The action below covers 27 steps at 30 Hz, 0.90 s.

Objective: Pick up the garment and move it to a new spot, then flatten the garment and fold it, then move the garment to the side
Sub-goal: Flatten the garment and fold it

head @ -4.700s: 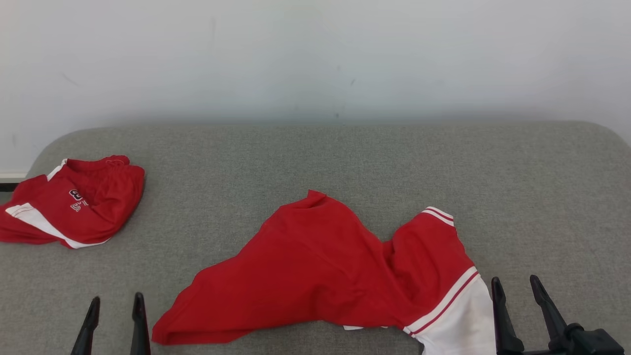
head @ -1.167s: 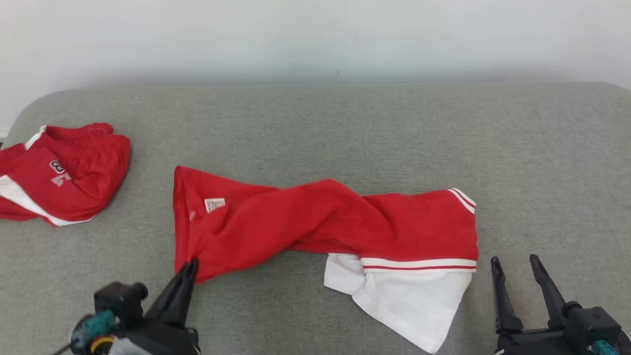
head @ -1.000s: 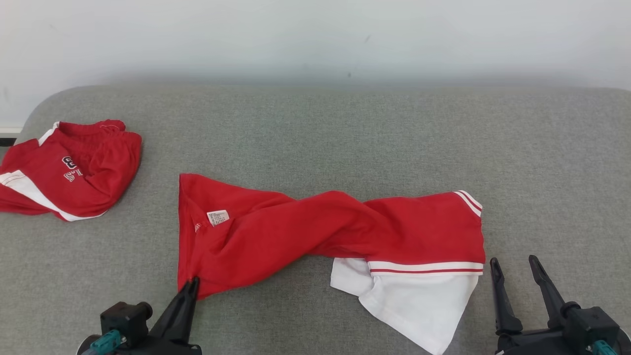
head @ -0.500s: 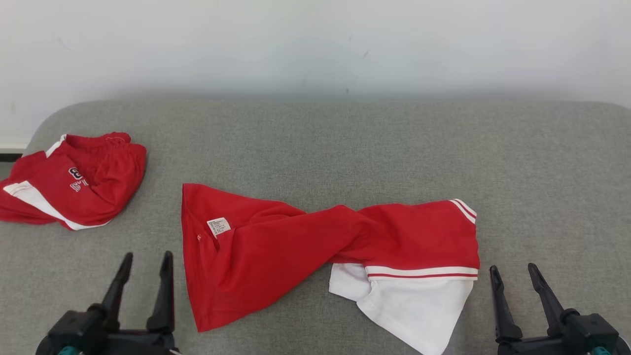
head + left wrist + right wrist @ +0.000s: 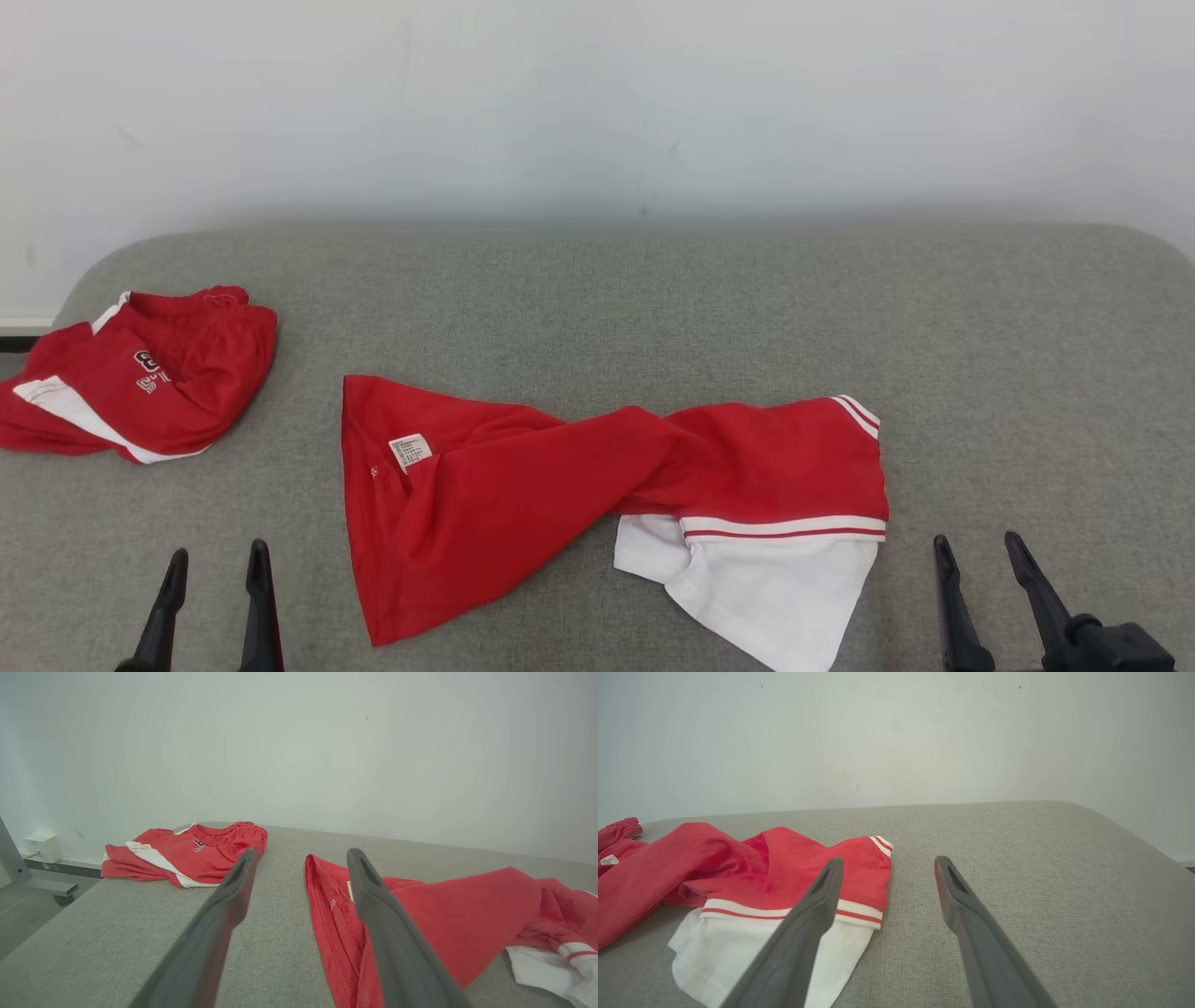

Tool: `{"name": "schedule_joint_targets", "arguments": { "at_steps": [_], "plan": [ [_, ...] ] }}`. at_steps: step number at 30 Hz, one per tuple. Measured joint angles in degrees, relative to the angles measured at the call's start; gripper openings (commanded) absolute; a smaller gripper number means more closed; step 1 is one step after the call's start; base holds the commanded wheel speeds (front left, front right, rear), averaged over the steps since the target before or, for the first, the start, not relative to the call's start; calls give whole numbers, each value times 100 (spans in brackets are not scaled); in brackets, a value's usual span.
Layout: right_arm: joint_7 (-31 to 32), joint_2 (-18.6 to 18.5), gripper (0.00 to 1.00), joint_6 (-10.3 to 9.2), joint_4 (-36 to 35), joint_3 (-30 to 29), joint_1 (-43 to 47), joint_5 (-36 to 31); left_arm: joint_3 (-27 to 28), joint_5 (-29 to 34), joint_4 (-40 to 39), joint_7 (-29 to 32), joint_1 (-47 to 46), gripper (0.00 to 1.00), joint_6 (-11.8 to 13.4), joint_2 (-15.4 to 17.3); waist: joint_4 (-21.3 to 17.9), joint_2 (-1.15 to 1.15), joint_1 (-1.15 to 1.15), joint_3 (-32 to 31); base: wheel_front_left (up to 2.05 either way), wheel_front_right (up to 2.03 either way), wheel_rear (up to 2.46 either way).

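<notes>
Grey fabric covers the bench (image 5: 653, 308). Near-left of the garment (image 5: 523, 485), the left gripper (image 5: 217, 553) hangs with jaws apart and empty. The right gripper (image 5: 977, 539), near-right of it, is likewise parted. The garment lies twisted on the bench, so the step in hand is judged to be flattening. The next move calls for gripping its corners and untwisting. Far-left of it lies a second red garment (image 5: 159, 383), and beyond it is a white wall (image 5: 597, 103).

A red garment (image 5: 523, 495) lies twisted across the middle of the grey padded surface (image 5: 653, 299). Its left end is spread flat with a small white label (image 5: 411, 450) showing, and its right end has a white panel under red-and-white stripes. A second red garment (image 5: 140, 383) sits bunched at the far left, well apart. The left gripper (image 5: 217, 553) and right gripper (image 5: 977, 541) rise from the near edge, fingers parted and empty, one on either side of the cloth.
</notes>
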Motion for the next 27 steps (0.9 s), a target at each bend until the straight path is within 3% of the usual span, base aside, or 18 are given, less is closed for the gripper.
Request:
{"name": "schedule_joint_targets", "arguments": {
  "at_steps": [16, 27],
  "plan": [
    [1, 24, 100, 0, 133, -18, 201, 47, 311, 469, -62, 0, 332, 100, -134, -377, -33, 0, 0, -168, 0, 0, 0],
    [1, -112, 100, 0, 1279, 253, -368, 155, 89, 527, -9, 0, 239, 100, -170, -452, 163, 0, 0, -83, 0, 0, 0]
  ]
}}
